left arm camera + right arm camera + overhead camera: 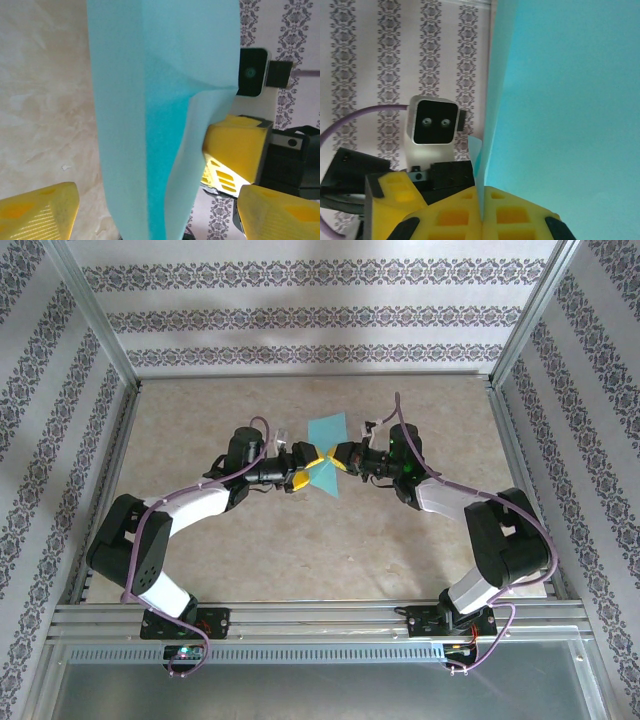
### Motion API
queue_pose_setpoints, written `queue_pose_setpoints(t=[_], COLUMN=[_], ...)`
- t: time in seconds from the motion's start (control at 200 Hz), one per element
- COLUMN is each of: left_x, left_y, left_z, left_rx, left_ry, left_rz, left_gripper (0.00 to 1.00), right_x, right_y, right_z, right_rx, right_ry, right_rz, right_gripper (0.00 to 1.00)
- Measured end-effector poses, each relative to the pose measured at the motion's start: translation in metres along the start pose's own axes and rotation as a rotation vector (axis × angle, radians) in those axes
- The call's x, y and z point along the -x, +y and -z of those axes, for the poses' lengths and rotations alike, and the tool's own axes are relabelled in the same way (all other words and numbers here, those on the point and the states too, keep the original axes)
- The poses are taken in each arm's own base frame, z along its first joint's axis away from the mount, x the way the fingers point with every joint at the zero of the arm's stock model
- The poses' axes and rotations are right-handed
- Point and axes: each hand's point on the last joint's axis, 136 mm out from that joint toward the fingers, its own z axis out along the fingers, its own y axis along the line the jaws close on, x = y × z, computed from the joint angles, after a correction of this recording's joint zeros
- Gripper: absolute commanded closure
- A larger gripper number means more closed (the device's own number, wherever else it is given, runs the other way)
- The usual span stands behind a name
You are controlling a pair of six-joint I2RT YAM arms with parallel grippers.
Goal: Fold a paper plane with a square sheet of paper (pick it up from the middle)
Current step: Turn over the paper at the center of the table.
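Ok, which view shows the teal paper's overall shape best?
Top external: the whole sheet shows, bow-tie shaped. Left wrist gives a close creased strip; right wrist a flat teal face in the right pincer.

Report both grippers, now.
Left gripper: open, the paper standing between its jaws, not gripped.
Right gripper: closed, holding the paper.

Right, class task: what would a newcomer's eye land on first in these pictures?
The teal sheet of paper stands out first, held up over the middle of the beige table where the two arms meet. The right gripper is pinched shut on it with yellow fingers, while the left gripper stands open, straddling the creased sheet.
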Motion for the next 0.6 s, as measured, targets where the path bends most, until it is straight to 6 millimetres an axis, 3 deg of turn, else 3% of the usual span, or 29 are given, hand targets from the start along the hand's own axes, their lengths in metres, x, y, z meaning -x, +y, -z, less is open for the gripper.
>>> queue_pose_setpoints(t=[0.12,0.35,0.6], left_x=[-0.002,-0.002,-0.002], left_y=[-0.001,-0.007,-0.01], left_z=[-0.001,-0.001,-0.001], left_rx=[-0.002,-0.02,-0.026], left_ry=[0.006,0.018,0.018], left_rz=[-0.004,-0.016,-0.02], left_gripper=[0.25,0.5,0.73], right_x=[-0.001,-0.002,-0.005], right_y=[0.004,0.009,-0.004], right_z=[-0.001,-0.001,0.001], right_rx=[0.021,0.049,0.03], right_ry=[0.012,0.02,0.026], right_rz=[-0.022,-0.024,-0.061], right_gripper=[0.94,0.93,0.88])
